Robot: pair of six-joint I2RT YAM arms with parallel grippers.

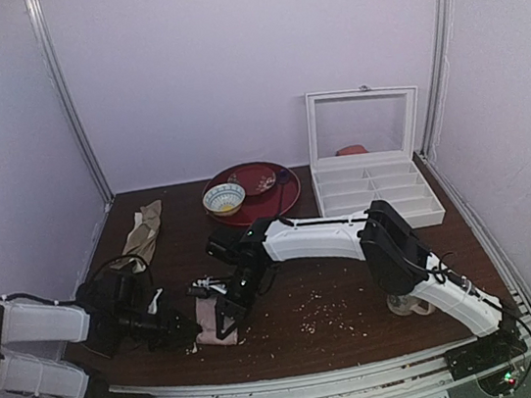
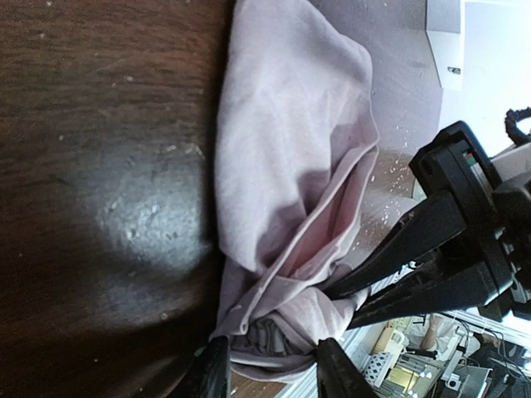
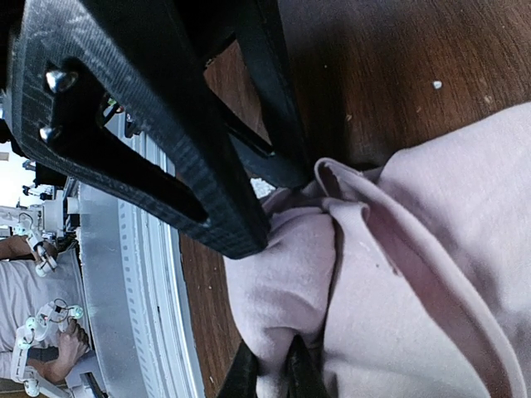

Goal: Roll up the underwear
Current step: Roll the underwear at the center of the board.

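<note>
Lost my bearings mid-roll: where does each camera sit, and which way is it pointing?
Top: above and behind the arms, looking down on the table; shows left gripper and right gripper.
Left wrist: low, facing along the table at the underwear; its fingers at the bottom edge.
Right wrist: close over the underwear; its fingers pinch it at the bottom edge.
Shared: all three show the underwear; each wrist view shows the other gripper.

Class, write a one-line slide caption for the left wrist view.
The left hand straddles the bunched end of the pink underwear while the right hand pinches its fold.
</note>
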